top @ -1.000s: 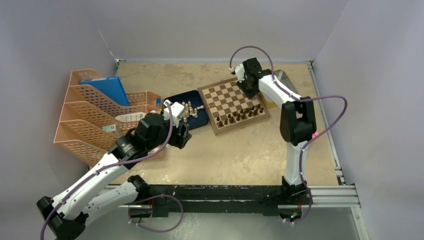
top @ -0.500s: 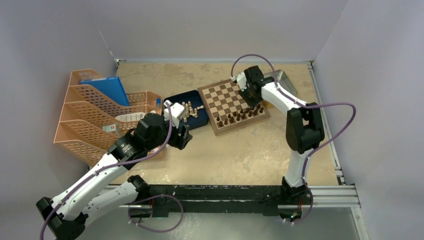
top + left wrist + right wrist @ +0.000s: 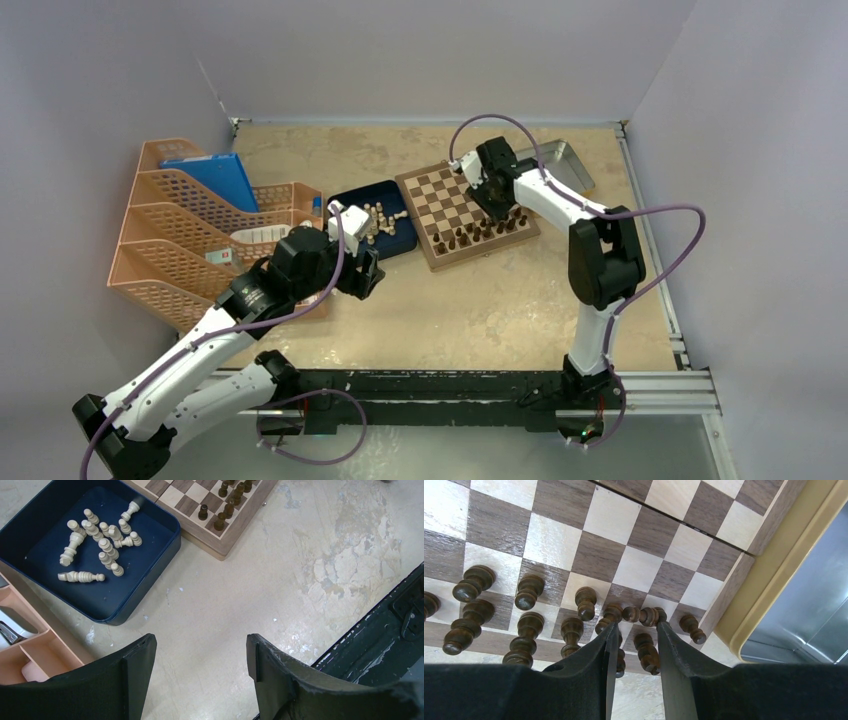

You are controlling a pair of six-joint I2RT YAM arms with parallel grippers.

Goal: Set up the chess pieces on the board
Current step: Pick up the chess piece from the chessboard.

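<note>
A: Containers first. What is noted?

B: A dark blue tray (image 3: 135, 575) is seen on the worktop (image 3: 480, 300), just beside the board's left edge. Pale cream chessmen (image 3: 102, 545) are clustered in it, most standing upright. A silver tin (image 3: 560, 160) is set by the board's far right corner; nothing can be made out in the part that shows. Orange mesh file racks (image 3: 180, 250) are ranged along the left, with a blue folder (image 3: 215, 178) stood in a far slot.

A: And the board?

B: The board (image 3: 450, 195) is found mid-worktop, turned slightly askew. Tan and dark brown checks are framed by a plain light-wood border.

A: The pieces?

B: Dark brown chess pieces (image 3: 529, 592), small and turned, are crowded in two rough rows along the board's near edge. Most are upright. One fallen piece (image 3: 644, 614) is seen on its side, right at the tips of the right pincer (image 3: 636, 627).

A: Pincer states?

B: The right pincer is held low over the board's near right corner, its jaws narrowly parted; nothing is seen clamped. The left pincer (image 3: 199, 642) is held over bare worktop near the tray, jaws wide, nothing between them.
</note>
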